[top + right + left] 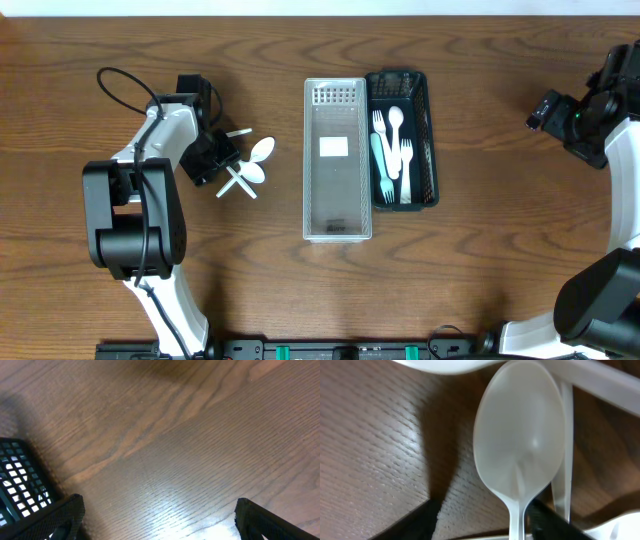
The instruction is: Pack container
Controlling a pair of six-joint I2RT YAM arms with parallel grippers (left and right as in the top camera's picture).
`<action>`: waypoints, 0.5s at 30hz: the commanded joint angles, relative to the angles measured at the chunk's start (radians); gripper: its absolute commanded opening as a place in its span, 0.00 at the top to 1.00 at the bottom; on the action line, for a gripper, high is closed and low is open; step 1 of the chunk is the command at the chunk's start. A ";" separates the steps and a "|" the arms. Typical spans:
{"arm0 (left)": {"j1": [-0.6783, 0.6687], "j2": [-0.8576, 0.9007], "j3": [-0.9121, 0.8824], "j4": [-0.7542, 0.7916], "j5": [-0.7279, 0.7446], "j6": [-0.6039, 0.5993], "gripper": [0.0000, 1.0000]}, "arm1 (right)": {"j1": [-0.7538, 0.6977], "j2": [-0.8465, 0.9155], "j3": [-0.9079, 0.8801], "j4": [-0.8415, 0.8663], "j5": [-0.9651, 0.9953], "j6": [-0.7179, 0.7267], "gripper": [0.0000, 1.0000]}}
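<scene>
While your left gripper (482, 522) sits jaws apart around the handle of a white plastic spoon (520, 445), on the table (480, 280) left of the clear container (337, 200), your right gripper (157, 515) hangs wide open, far right.

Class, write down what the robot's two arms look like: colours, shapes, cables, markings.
Both arms mix bulky black joint housings with white shells. The left arm carries a thin black cable looping off it. The right arm shows a small green light. Its fingers are black with a dotted texture.
</scene>
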 commanded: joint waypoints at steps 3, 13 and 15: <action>0.001 0.024 0.011 0.000 -0.018 0.003 0.87 | -0.006 -0.001 -0.003 -0.002 -0.004 0.014 0.01; -0.027 -0.094 0.112 -0.164 -0.012 0.078 0.94 | -0.006 -0.001 -0.003 -0.001 -0.004 0.014 0.01; -0.063 -0.157 0.191 -0.231 0.016 0.114 0.94 | -0.006 -0.001 -0.003 -0.002 -0.004 0.014 0.01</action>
